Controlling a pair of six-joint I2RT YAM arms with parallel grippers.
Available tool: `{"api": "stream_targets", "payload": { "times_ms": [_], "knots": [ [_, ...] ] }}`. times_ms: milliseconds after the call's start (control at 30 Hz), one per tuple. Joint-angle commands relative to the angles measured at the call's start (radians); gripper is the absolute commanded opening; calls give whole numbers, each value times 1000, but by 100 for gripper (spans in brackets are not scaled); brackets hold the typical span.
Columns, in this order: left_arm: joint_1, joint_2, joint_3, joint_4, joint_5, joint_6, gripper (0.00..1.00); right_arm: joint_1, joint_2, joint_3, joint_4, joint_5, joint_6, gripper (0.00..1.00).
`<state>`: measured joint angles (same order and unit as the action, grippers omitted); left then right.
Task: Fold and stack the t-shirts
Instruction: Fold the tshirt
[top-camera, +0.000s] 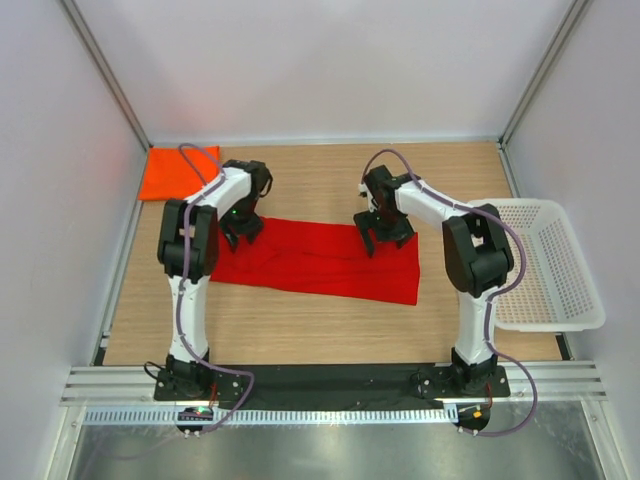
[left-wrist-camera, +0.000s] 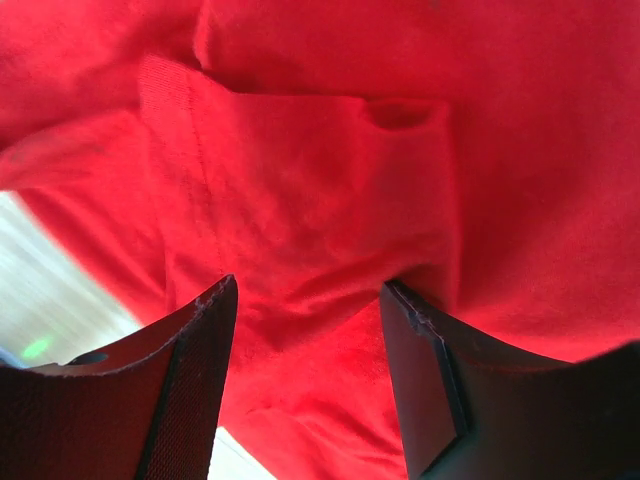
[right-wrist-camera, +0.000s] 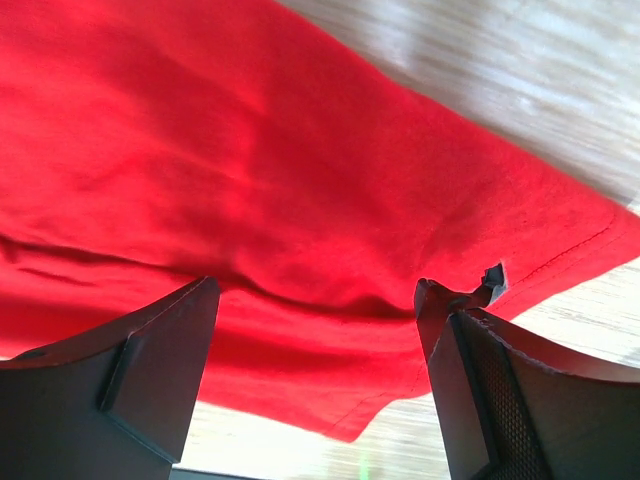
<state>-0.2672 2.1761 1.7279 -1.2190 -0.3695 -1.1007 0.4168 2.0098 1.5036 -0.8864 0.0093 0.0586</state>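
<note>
I see the red shirt (top-camera: 320, 265) lying as a long band across mid-table, just past the arm bases. My left gripper (left-wrist-camera: 308, 290) hovers over its left end, jaws spread, pinching nothing. My right gripper (right-wrist-camera: 316, 285) hangs over the right part, jaws wide apart too. The basket (top-camera: 560, 270) sits at the right edge. The orange shirt (top-camera: 178, 172) lies folded in the far-left corner.

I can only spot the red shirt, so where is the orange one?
In the top view the orange t-shirt lies in the far left corner of the table, behind the left arm and apart from the red t-shirt in the middle.
</note>
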Motion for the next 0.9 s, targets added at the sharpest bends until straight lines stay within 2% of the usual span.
{"api": "stream_targets", "payload": {
  "times_ms": [0,233,333,433,500,633,700,800,867],
  "knots": [
    [-70,53,85,-57,-155,-44,62,5,-8,-48,35,47,1,86],
    [-105,220,216,-105,-141,-36,61,4,-55,-224,110,64,49,86],
    [-119,257,277,-59,-147,24,61,4,-104,-322,129,43,105,87],
    [-136,286,314,68,-146,142,60,20,-172,-436,145,15,185,86],
    [-139,319,329,146,-91,223,59,28,-207,-505,139,9,249,87],
    [-148,390,458,219,24,321,58,51,-302,-577,112,-35,381,87],
    [-148,424,496,252,133,355,55,77,-333,-580,104,-35,444,87],
    [-150,478,570,347,292,420,56,131,-330,-574,119,-42,552,87],
    [-150,507,605,401,326,432,57,164,-322,-574,141,-51,627,87]
  ]
}}
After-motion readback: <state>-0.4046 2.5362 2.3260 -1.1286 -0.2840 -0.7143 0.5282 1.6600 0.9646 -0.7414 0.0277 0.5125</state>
